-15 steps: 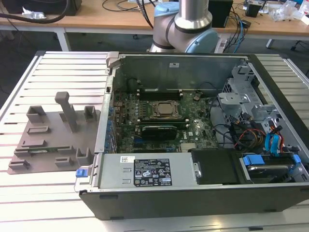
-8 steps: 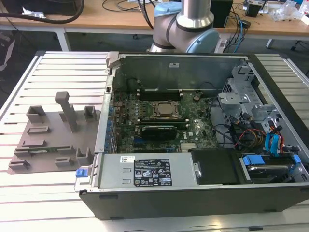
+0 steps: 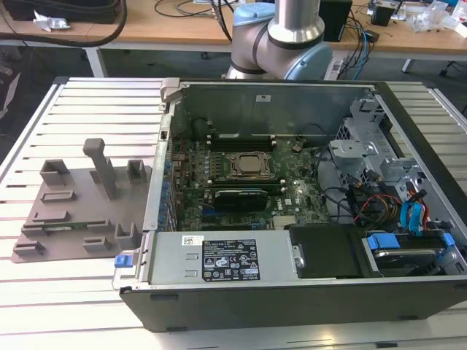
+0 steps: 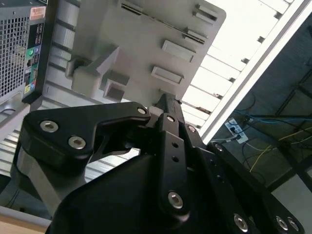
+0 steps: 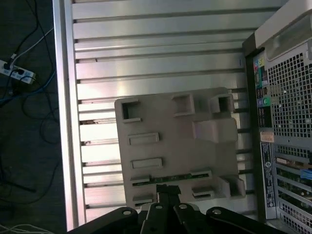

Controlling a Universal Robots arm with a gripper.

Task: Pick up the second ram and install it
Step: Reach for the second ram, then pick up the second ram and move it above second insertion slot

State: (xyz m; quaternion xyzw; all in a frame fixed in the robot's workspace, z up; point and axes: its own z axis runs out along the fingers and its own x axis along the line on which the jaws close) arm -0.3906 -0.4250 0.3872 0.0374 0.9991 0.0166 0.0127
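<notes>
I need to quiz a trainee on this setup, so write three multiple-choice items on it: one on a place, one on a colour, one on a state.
1. Where does the grey plate lie?
A. Inside the computer case.
B. On the slatted table, at the exterior view's left of the case.
C. On top of the case.

2. What colour is the memory stick on the plate?
A. Red.
B. White.
C. Green.

3. How does the memory stick sit?
A. On its long edge in the plate.
B. Upright in the case.
C. Loose on the table.

Answers:
1 B, the exterior view shows the plate on the slats beside the case.
2 C, its board looks green in the first wrist view.
3 A, it stands along the plate's holders in both of those views.
</notes>
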